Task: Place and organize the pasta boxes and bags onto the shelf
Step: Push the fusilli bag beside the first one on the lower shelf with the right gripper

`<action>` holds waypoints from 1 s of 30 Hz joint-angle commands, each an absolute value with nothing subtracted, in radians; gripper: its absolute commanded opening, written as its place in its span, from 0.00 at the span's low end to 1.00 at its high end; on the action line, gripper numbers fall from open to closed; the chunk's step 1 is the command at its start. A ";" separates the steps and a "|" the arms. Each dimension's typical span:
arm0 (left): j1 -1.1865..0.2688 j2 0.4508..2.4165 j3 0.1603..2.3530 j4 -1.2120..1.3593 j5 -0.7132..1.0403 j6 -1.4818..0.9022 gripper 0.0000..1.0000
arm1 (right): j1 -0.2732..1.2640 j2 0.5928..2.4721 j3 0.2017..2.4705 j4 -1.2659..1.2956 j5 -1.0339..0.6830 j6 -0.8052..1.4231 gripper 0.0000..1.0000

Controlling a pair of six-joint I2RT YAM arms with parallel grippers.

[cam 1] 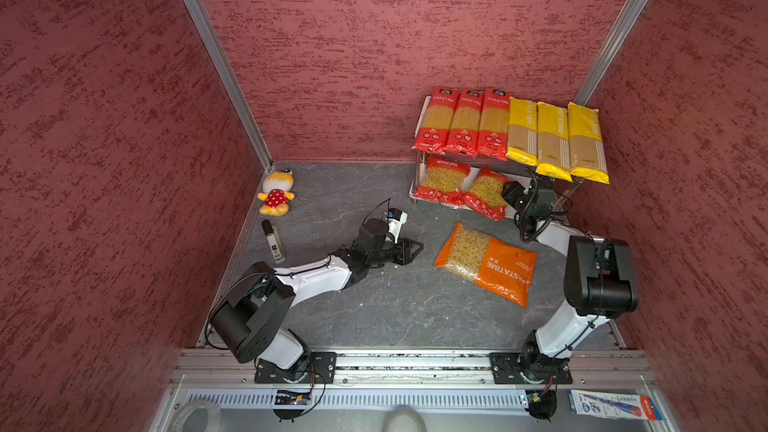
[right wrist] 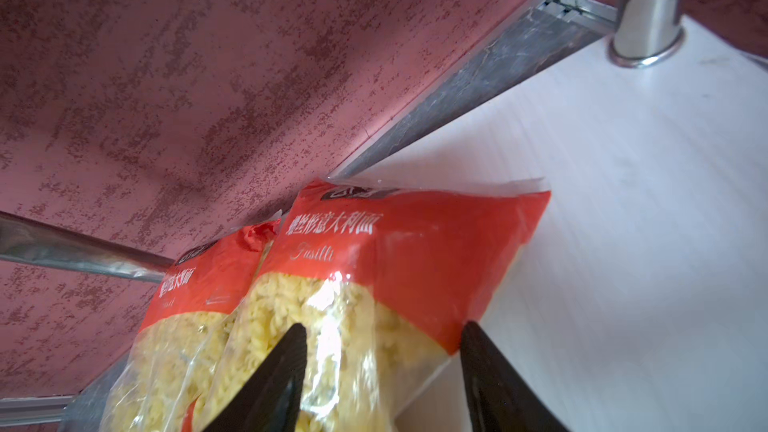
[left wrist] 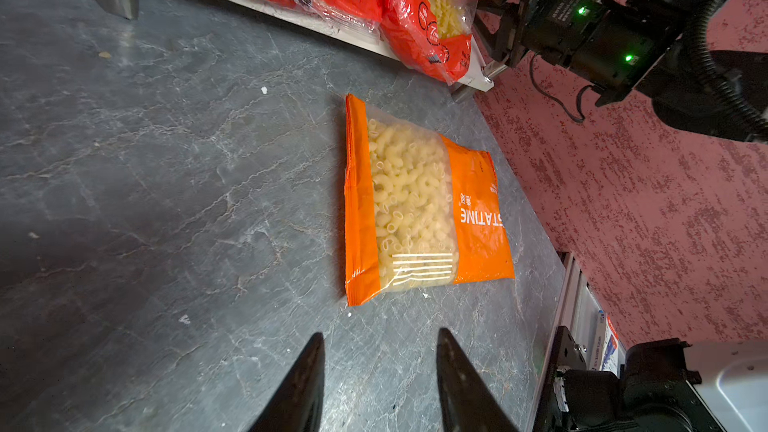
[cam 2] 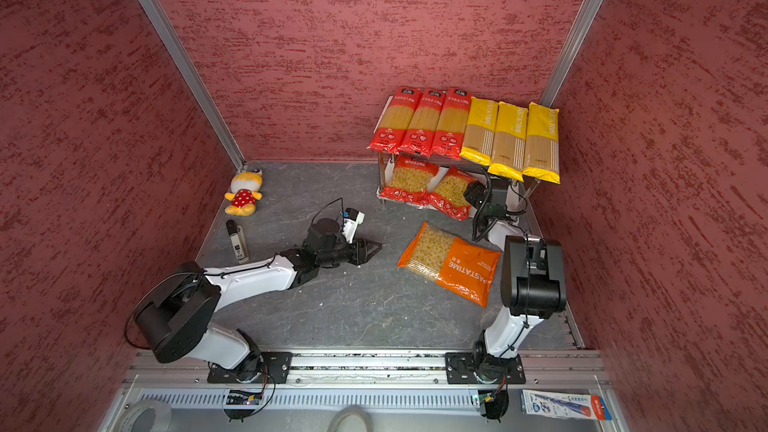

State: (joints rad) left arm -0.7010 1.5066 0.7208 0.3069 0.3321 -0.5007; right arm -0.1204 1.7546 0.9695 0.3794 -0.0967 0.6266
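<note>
Grey tabletop (cam 1: 374, 305), red walls. Right gripper (right wrist: 382, 324) spread over skewed curly-pasta bag (right wrist: 374, 243) on shelf (right wrist: 623, 201): you nudge it straight. Left gripper (left wrist: 380, 332) open, empty, facing orange bag (left wrist: 415, 201).

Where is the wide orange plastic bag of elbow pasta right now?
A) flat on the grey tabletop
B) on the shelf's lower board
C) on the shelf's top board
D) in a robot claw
A: the wide orange pasta bag lies flat on the grey tabletop, in front of the white two-tier shelf, on neither board.
</note>
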 commanded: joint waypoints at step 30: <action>-0.707 1.435 0.698 0.299 0.288 -0.472 0.45 | -0.075 1.774 1.121 0.230 -0.376 0.555 0.67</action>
